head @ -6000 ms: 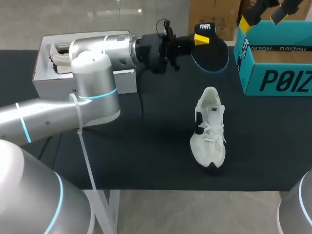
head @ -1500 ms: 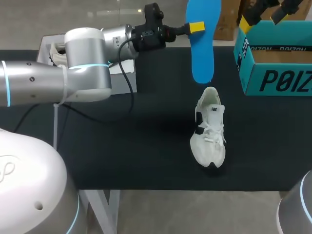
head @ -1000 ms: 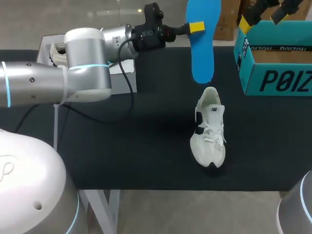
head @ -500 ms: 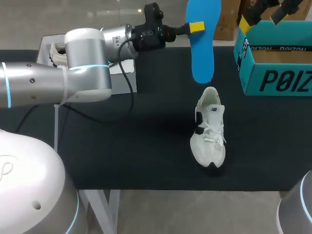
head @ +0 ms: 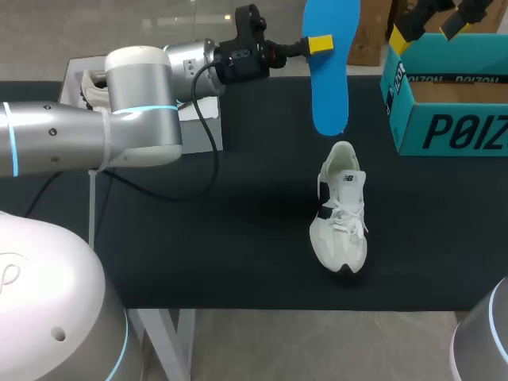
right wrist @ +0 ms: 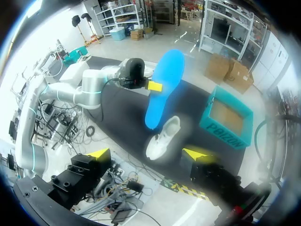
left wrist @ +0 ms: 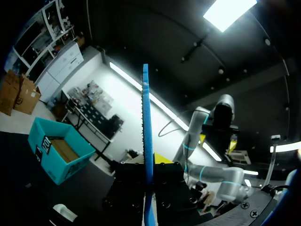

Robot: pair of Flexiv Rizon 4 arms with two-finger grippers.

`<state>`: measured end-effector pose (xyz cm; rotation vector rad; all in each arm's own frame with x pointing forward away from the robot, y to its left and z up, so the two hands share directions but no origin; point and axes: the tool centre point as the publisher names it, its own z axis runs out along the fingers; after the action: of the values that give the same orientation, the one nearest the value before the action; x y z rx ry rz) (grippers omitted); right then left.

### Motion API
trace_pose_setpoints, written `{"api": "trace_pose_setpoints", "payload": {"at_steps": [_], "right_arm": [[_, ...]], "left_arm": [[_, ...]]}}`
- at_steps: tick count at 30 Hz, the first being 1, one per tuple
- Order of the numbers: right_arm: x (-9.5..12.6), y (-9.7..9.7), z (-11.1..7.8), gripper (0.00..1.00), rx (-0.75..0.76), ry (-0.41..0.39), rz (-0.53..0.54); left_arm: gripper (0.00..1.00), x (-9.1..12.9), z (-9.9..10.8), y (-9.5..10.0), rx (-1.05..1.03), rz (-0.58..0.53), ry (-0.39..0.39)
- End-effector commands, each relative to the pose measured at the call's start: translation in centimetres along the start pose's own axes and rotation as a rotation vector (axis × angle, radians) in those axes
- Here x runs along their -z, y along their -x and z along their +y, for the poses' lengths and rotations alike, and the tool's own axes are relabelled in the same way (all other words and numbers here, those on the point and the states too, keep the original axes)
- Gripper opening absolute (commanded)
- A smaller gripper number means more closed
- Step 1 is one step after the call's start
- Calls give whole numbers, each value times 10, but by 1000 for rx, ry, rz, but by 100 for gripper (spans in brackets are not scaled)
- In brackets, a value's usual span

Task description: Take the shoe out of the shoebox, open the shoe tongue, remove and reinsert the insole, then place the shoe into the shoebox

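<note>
— Insole (head: 327,79), where is it?
— Blue, clamped in our left pincer (head: 320,44), hanging above the white shoe (head: 340,208) on the worktop (head: 238,230). The fingers of our right pincer (right wrist: 149,154) stand apart.

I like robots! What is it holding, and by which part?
The left pincer pinches the blue insole at the middle of one long edge.

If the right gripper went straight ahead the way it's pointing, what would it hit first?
Probably the insole, hanging from the left gripper; its lower end sits about on that line. Depth is unclear, so it might meet the shoe instead.
</note>
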<state>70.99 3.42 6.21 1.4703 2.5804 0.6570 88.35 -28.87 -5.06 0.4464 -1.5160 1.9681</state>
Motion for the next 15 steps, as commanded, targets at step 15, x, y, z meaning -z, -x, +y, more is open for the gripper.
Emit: {"api": "trace_pose_setpoints", "payload": {"at_steps": [15], "right_arm": [[0, 0, 2, 100, -1, -5, 0]], "left_arm": [[0, -5, -7, -25, -424, 15, 173]]}}
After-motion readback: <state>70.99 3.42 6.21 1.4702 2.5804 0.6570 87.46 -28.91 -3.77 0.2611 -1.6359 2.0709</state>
